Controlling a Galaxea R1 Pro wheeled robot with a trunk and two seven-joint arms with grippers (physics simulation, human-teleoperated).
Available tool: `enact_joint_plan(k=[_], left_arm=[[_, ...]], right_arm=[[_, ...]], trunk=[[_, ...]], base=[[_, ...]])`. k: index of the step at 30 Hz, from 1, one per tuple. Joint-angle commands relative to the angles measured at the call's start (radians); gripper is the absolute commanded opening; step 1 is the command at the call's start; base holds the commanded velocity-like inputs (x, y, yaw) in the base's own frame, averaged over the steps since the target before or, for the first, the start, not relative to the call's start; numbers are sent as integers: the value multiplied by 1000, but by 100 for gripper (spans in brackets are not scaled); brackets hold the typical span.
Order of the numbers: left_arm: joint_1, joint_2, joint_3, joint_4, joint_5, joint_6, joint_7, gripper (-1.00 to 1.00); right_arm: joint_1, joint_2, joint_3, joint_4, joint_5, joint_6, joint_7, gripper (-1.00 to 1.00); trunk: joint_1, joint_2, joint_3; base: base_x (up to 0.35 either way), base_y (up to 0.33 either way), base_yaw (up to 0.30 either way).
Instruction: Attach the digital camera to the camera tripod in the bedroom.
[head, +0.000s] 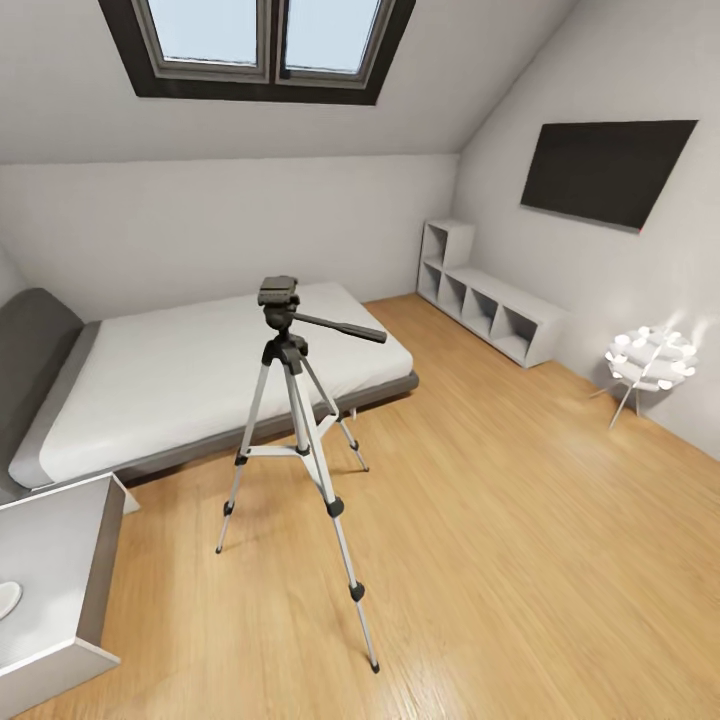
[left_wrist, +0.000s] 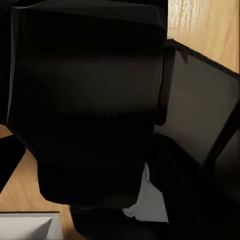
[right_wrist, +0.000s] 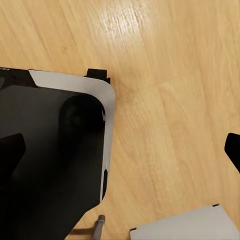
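The camera tripod (head: 297, 405) stands on the wood floor of the bedroom in front of the low bed (head: 190, 375). Its silver legs are spread, and its black pan head (head: 278, 293) is bare, with the handle pointing right. In the left wrist view a black block sits right in front of the lens, and my left gripper (left_wrist: 120, 150) is open. My right gripper (right_wrist: 121, 152) is open over bare floor, with its dark fingertips (right_wrist: 11, 150) at the picture's edges.
A white bedside cabinet (head: 50, 570) stands at the near left. White cube shelves (head: 490, 305), a dark wall screen (head: 605, 170) and a white floor lamp (head: 650, 360) line the right wall. My own dark base (right_wrist: 50, 165) lies below the right gripper. Open floor lies to the tripod's right.
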Motion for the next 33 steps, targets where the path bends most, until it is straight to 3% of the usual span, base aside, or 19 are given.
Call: enact_joint_plan(k=[1, 17, 33], left_arm=[[-1, -1, -8, 2, 9, -4, -2, -100], [-1, -1, -9, 4, 10, -3, -1, -100], [0, 28, -8, 5, 14, -4, 1, -100]], right_arm=[[-1, 0, -4, 3, 10, -6, 2, 100], [-1, -1, -4, 3, 10, -6, 0, 100], [-1, -1, -4, 3, 10, -10, -9, 100]], trunk=[[0, -2, -2], [0, -2, -2], [0, -2, -10]], base=[[0, 0, 0], [138, 0, 0], [8, 0, 0]])
